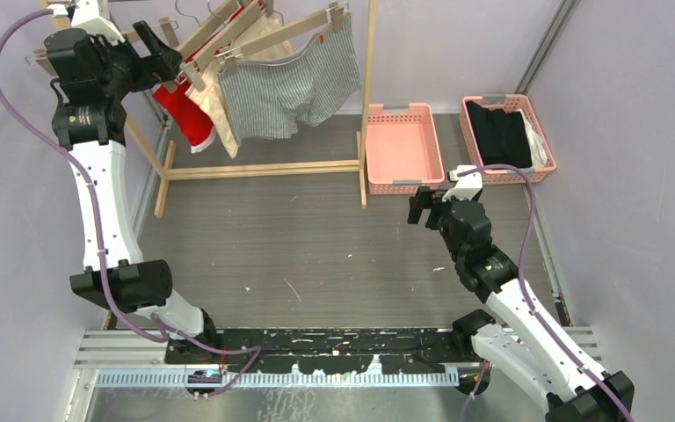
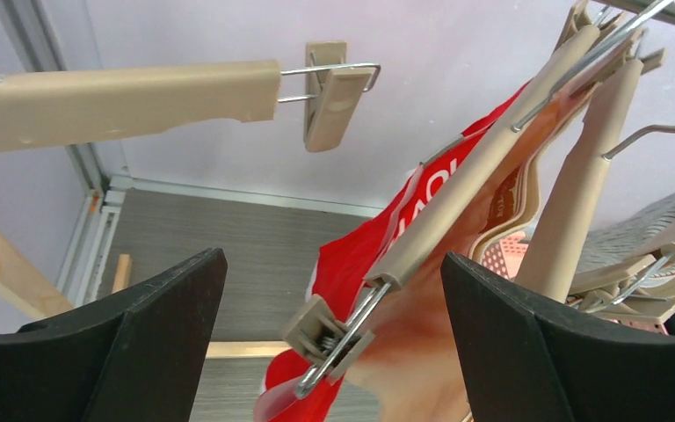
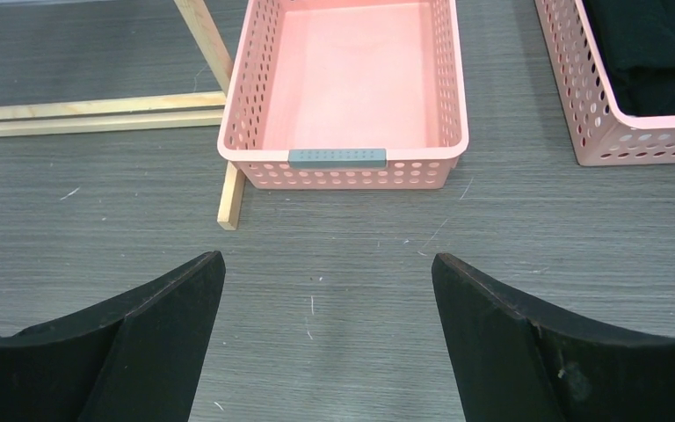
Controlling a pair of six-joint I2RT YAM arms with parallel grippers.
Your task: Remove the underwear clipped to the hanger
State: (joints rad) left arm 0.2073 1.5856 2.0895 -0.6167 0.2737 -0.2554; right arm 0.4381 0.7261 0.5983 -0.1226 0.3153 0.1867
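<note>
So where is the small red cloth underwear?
Top view, upper left: the red underwear hangs on a hanger beside the beige underwear, near the left end effector.

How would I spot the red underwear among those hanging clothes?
Find the wooden rack at the back left, where three pieces hang. The red underwear is leftmost, nearest the left end effector. Only it is bright red; beside it hang a beige piece and striped boxers.
</note>
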